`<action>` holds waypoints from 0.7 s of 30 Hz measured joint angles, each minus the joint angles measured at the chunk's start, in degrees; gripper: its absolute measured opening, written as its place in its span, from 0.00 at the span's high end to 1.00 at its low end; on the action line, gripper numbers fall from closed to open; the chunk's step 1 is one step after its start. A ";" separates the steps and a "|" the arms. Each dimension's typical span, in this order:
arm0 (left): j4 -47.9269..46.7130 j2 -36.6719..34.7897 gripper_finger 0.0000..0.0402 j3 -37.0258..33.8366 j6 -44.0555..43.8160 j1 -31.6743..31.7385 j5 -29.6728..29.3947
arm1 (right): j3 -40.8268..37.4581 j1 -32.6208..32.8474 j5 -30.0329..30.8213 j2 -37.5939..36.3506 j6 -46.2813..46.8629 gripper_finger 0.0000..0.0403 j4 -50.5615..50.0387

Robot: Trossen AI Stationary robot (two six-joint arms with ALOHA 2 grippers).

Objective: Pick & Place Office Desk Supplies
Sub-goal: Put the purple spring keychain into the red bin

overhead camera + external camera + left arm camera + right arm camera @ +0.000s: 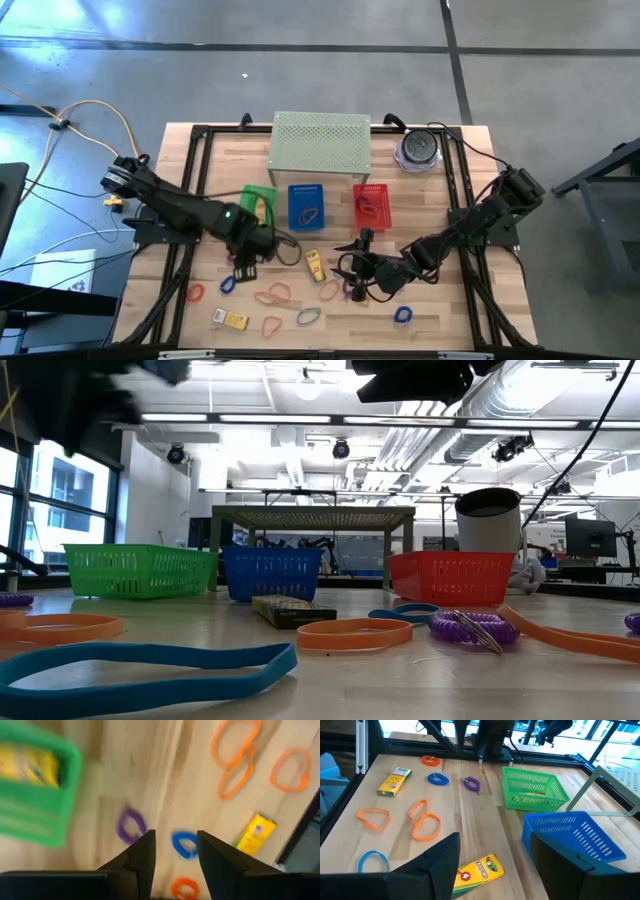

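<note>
two grippers hang over the counter [200, 160]. the left gripper [175, 851], jaws parted and empty, is above a blue rubber band [184, 844]. the right gripper [492, 862], wide apart and empty, is over a crayon box [476, 870].

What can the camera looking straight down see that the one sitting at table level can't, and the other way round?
Only the view from above shows both arms whole: the left tool hangs open and empty above the blue band, the right tool open near the table's middle. It also shows the yellow packet by the front edge.

Only the table-level view shows the room behind: ceiling lights, pipes and windows.

Both show the green basket, blue basket, red basket and the pale green shelf.
</note>
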 joint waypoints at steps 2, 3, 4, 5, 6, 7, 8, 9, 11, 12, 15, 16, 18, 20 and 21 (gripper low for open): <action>-0.35 0.02 0.66 -3.19 -3.49 -1.52 0.64 | -0.01 -0.02 0.00 0.00 0.00 0.43 0.02; -0.68 0.04 0.66 -4.80 -4.57 -2.36 0.81 | 0.00 -0.02 0.00 0.00 0.00 0.43 0.02; -0.76 0.04 0.66 -6.39 -5.21 -3.09 1.08 | 0.00 -0.02 0.00 0.00 0.00 0.43 0.02; -0.61 0.04 0.66 -8.06 -5.86 -3.63 1.51 | 0.00 -0.02 -0.01 0.00 0.00 0.43 0.02; -0.42 0.04 0.66 -9.67 -6.24 -3.97 1.94 | 0.00 -0.02 0.00 0.00 0.00 0.43 0.02; -0.46 0.04 0.66 -11.24 -6.71 -4.08 2.04 | 0.00 -0.02 0.00 0.00 0.00 0.43 0.02; -0.68 0.04 0.66 -12.68 -7.25 -4.05 2.08 | -0.01 -0.01 -0.02 0.00 0.00 0.43 0.02; -0.84 0.04 0.66 -13.93 -7.63 -3.79 2.02 | 0.00 0.00 0.00 0.00 0.00 0.43 0.02; -1.13 0.04 0.66 -15.90 -7.96 -3.16 1.81 | -0.01 -0.05 0.00 0.00 0.00 0.43 0.02; -1.06 0.04 0.66 -16.69 -7.92 -2.74 1.76 | 0.00 -0.05 0.00 0.00 0.00 0.43 0.02; 0.66 0.04 0.66 -18.89 -7.48 -1.30 0.10 | -0.01 -0.05 0.00 0.00 -0.04 0.43 0.02; 1.52 0.04 0.66 -19.67 -7.20 -0.73 -0.38 | -0.01 -0.05 -0.02 0.00 -0.04 0.43 0.02; 3.51 0.04 0.66 -21.22 -5.48 0.42 0.14 | 0.00 -0.04 -0.02 0.00 -0.02 0.43 0.02; 4.79 0.04 0.66 -22.53 -4.63 1.20 1.01 | 0.00 -0.04 -0.05 0.00 -0.02 0.43 0.02; 4.96 0.04 0.66 -22.99 -4.66 1.54 1.01 | 0.00 -0.05 -0.14 0.00 -0.02 0.43 0.02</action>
